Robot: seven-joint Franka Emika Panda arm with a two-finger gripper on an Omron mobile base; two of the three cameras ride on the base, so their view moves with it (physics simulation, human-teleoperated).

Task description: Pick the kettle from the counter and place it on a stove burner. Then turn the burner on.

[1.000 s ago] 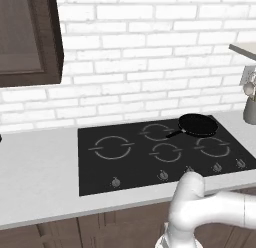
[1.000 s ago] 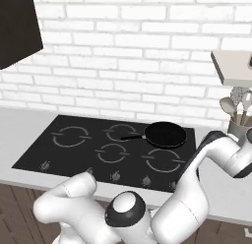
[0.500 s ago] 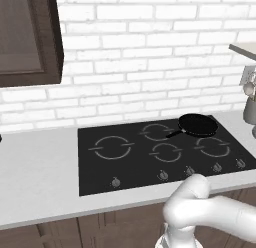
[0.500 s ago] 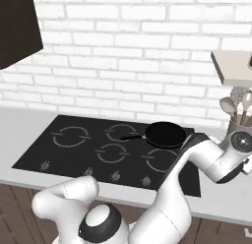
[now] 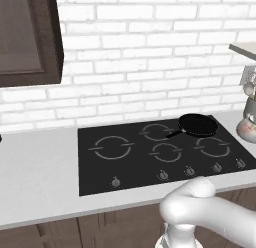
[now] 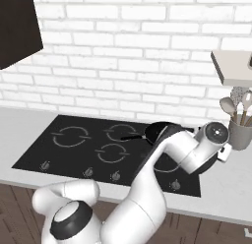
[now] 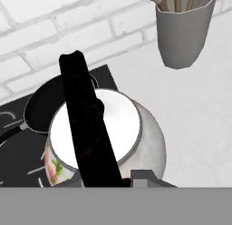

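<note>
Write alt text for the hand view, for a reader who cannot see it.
Seen from just above, the kettle, white with a floral patch low on its side and a black handle arching over its lid, hangs from the gripper above the pale counter, close below the camera. Behind it lie the black frying pan on the cooktop and a grey utensil holder by the brick wall.

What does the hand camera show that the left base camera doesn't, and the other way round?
Hand view: a close look down on the kettle, with its black handle, white lid and a patch of floral pattern.
Left base view: the whole black cooktop with all its ring markings, the largest stove burner on the left, a row of knobs along the front, and a dark wall cabinet.
Both: the kettle held in the air near the right side of the cooktop, the black frying pan and the white brick wall.
</note>
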